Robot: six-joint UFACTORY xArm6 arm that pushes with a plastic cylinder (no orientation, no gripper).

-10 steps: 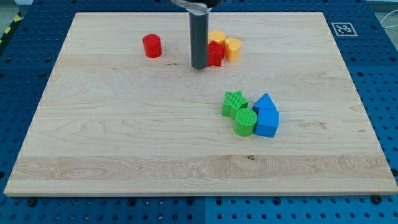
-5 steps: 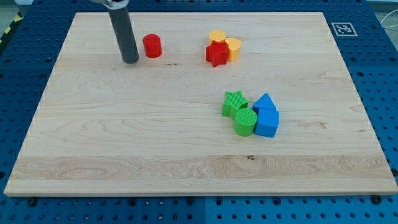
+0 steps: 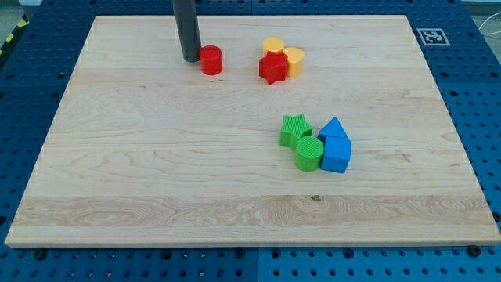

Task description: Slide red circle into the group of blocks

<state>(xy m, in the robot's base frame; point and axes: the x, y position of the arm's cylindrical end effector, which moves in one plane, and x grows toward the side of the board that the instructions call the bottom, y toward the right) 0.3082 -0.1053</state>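
The red circle (image 3: 211,60) lies near the view's top, left of centre. My tip (image 3: 191,59) stands right against its left side. To the right, apart from the circle, a red star (image 3: 272,69) sits with two yellow blocks (image 3: 273,47) (image 3: 293,61) touching it.
A second group lies right of the board's centre: a green star (image 3: 295,129), a green circle (image 3: 308,153) and two blue blocks (image 3: 334,130) (image 3: 337,154). The wooden board (image 3: 117,172) rests on a blue perforated table. A tag marker (image 3: 431,36) sits at the top right corner.
My tip swung from the red star to the left of the red circle, then moved right. The red circle has slid a little to the right, toward the red star.
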